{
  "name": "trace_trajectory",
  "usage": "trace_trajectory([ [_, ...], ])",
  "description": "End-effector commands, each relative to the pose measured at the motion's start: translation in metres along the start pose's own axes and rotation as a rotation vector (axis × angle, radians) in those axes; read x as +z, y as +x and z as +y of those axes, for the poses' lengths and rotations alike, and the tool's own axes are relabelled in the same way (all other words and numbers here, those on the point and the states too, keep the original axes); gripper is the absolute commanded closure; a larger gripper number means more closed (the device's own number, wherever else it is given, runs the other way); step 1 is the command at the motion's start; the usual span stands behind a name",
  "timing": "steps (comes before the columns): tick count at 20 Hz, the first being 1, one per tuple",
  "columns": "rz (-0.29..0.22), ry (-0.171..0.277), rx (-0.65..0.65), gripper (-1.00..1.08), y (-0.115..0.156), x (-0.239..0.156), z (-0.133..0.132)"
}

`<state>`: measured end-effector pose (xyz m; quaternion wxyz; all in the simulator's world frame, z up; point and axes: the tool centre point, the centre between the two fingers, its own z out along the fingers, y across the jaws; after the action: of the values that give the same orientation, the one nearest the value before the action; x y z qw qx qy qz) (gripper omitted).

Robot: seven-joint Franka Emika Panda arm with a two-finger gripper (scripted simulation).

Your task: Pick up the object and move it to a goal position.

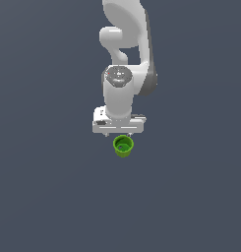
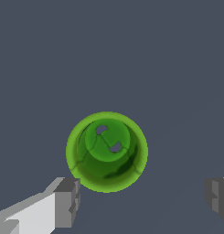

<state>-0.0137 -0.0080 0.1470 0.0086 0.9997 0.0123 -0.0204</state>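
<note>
so closest to the wrist cam you've got the two dark grey fingers [image 2: 67,201], one on each side of the frame with a big gap between them. the end effector [image 2: 143,199] is spread wide and holding nothing.

just past the fingertips sits the green cup [image 2: 107,151], upright, mouth facing up so you look straight down into the hollow. there are a couple of small holes or pale patches in its floor, can't tell which. it rests on the plain dark desk [image 2: 177,68].

the bit that matters: the cup isn't between the fingers. it lies off to one side of the line joining the two tips, close to one finger but not touching it. in the exterior view the cup [image 1: 123,146] shows just below the white end effector [image 1: 118,134], toward the camera side and a touch to the exterior view's right, so same story.

the cup is round, so there's no long axis to fuss over. my guess is the hand needs to slide over it to centre it in the gap, then drop and close. no goal marker visible anywhere.
</note>
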Motion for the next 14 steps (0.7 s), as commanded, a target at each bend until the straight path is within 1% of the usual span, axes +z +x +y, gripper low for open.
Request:
trace_trajectory([
  [1, 0.0, 0.0, 0.0, -0.2, 0.0, 0.0, 0.0],
  [9, -0.006, 0.007, -0.015, -0.2, 0.0004, -0.0026, -0.0021],
  [14, 0.0, 0.008, -0.017, -0.2, 0.0006, -0.0012, -0.0031],
])
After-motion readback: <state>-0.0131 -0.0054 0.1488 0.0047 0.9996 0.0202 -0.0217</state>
